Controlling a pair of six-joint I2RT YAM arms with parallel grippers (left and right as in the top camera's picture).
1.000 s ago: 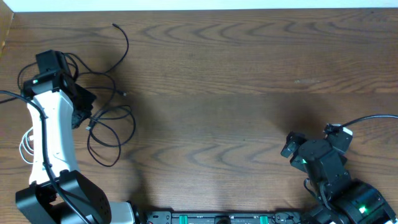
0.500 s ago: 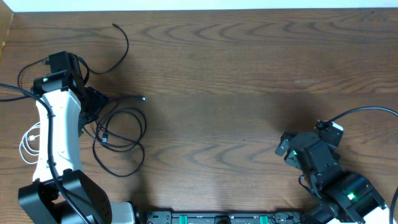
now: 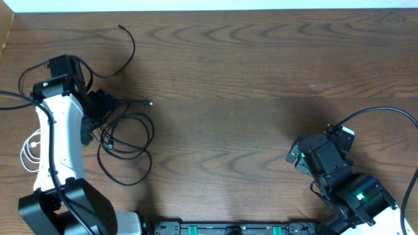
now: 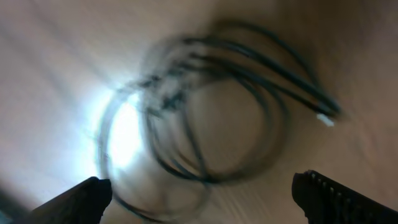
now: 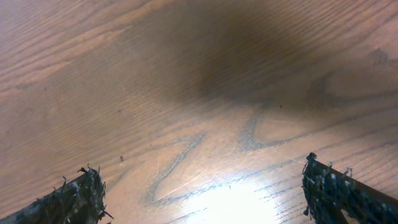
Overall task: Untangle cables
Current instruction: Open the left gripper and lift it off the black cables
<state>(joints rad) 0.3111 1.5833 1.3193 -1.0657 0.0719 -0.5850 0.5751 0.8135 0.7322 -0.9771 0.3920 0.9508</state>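
Black cables [image 4: 267, 67], blurred, probably looped

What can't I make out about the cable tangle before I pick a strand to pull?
- Overhead: the left arm hides part of the white cable and where the black cables pass under it.
- Left wrist: motion blur smears those black loops; which strand lies on top is unreadable.
- Overhead: the plug is too small to identify.
- Right wrist: only bare table; no cable in view.

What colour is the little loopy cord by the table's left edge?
White. The short cable shows best in the overhead view.
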